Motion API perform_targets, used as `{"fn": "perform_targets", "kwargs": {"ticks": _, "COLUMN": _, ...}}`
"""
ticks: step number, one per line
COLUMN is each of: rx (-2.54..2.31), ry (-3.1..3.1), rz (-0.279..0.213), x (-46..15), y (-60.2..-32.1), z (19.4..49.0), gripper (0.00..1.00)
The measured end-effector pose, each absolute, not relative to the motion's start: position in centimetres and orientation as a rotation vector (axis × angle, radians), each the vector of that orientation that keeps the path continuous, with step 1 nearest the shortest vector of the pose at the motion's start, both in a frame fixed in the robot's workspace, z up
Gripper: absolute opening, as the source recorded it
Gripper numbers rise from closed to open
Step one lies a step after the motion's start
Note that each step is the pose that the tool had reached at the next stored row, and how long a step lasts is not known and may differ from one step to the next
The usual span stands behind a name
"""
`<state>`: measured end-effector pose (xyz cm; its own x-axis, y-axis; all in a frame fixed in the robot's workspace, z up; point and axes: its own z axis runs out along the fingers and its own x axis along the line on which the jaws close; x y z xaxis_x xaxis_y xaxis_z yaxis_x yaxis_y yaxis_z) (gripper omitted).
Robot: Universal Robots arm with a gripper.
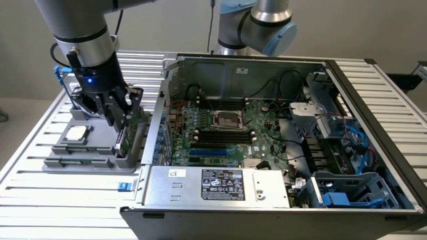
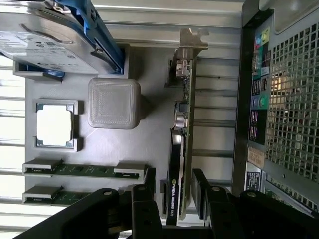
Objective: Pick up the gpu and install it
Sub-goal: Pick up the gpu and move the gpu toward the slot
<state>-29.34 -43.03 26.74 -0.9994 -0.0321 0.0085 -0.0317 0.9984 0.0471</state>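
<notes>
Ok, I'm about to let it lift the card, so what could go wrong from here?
1. The gripper straddles the gpu near the end far from its silver bracket, jaws open; an off-centre grip could let it tip when lifted.
2. The gpu stands on edge in the gray holder; a tilted pull might jam it.
3. The computer case stands close beside; a swinging card could strike it.

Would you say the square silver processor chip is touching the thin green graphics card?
Apart: wrist view shows grey tray between processor chip and graphics card.
</notes>
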Motion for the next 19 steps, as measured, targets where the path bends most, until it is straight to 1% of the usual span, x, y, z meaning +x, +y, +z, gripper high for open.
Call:
{"fn": "perform_targets", "kwargs": {"ticks": 14, "rx": 0.052, "ry": -3.132, "rz": -0.074, "x": -28.9, "y": -43.0, "z": 24.3, "gripper": 0.42}}
{"fn": "perform_targets", "kwargs": {"ticks": 19, "rx": 0.051, "ry": -3.132, "rz": -0.074, "x": -28.9, "y": -43.0, "z": 24.1, "gripper": 0.42}}
